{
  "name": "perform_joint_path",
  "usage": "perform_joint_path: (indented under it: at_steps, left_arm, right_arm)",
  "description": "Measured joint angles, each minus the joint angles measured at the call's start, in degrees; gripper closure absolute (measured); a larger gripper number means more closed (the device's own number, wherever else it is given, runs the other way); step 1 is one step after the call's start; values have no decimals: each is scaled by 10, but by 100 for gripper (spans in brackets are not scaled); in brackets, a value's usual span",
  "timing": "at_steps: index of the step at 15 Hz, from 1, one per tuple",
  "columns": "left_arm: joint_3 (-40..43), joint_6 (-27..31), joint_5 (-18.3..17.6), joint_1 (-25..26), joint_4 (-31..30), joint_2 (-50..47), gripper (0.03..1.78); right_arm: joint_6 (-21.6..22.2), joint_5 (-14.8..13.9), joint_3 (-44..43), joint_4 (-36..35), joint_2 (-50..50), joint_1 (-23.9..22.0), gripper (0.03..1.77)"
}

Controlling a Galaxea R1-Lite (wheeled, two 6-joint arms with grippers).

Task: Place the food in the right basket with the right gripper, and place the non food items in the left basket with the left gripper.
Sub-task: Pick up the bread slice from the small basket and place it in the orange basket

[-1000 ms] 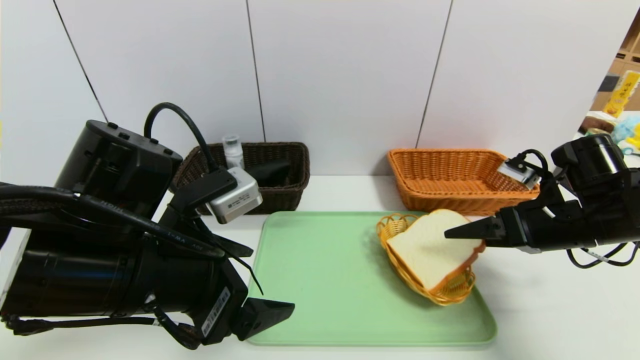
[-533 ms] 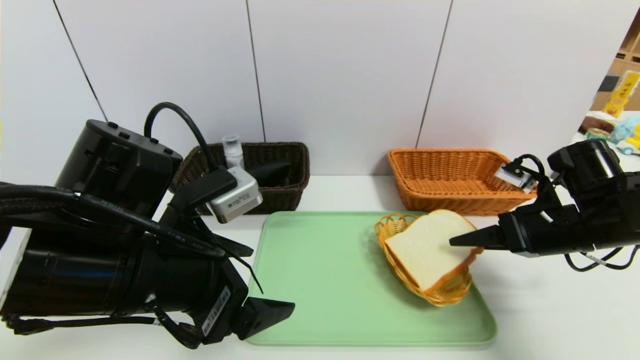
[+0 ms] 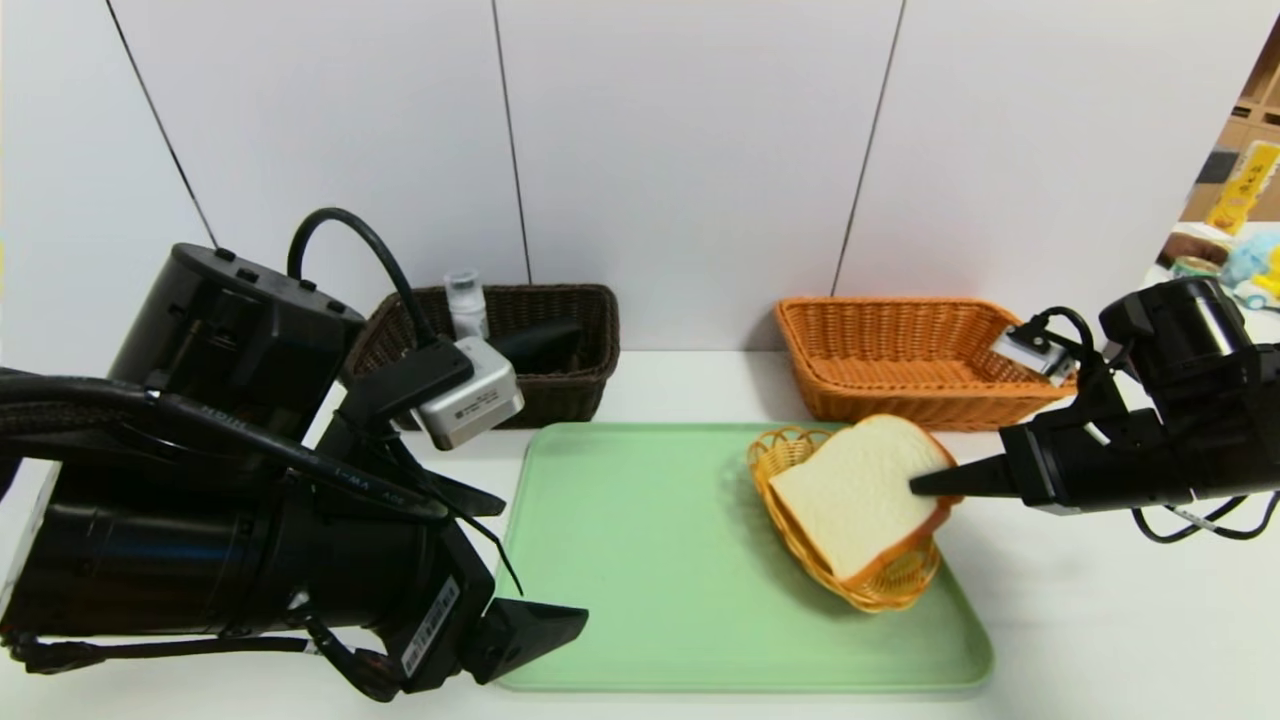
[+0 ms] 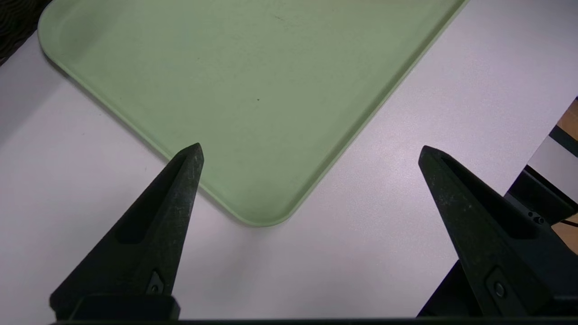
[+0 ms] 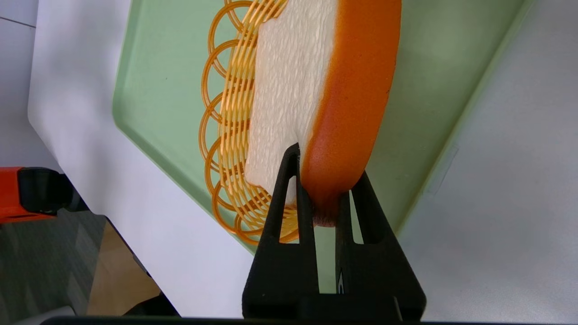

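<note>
The slice of white bread [image 3: 855, 490] with its orange-brown crust [image 5: 352, 90] leans in a small yellow wicker dish [image 3: 790, 452] on the green tray [image 3: 650, 560]. My right gripper [image 3: 930, 487] comes in from the right and is shut on the bread's crust edge [image 5: 327, 167]. Behind it stands the orange-tan right basket [image 3: 880, 405]. The dark brown left basket [image 3: 575, 390] at the back holds the white bottle [image 3: 466, 300] and the black glasses case [image 3: 540, 345]. My left gripper [image 3: 520, 560] hangs open over the tray's near left corner [image 4: 311, 152].
The yellow wicker dish [image 5: 226, 135] sits near the tray's right rim [image 5: 456, 135]. White table lies around the tray [image 4: 253, 90]. A white panelled wall stands right behind both baskets. Shelves with clutter [image 3: 1235, 230] show at the far right.
My right gripper has closed from open onto the bread's crust and drawn slightly right. The bread's gripped edge has not risen. The left arm has not moved.
</note>
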Motion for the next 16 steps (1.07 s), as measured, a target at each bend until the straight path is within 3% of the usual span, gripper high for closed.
perform_joint_path:
  at_steps: [11,16]
  left_arm:
    - [0,0,0,0,0,-2,12]
    - [1,0,0,0,0,-4,12]
  right_arm:
    - [8,12,-31,3,-84,7,163]
    - [38,10,-89,0,-108,-10,163]
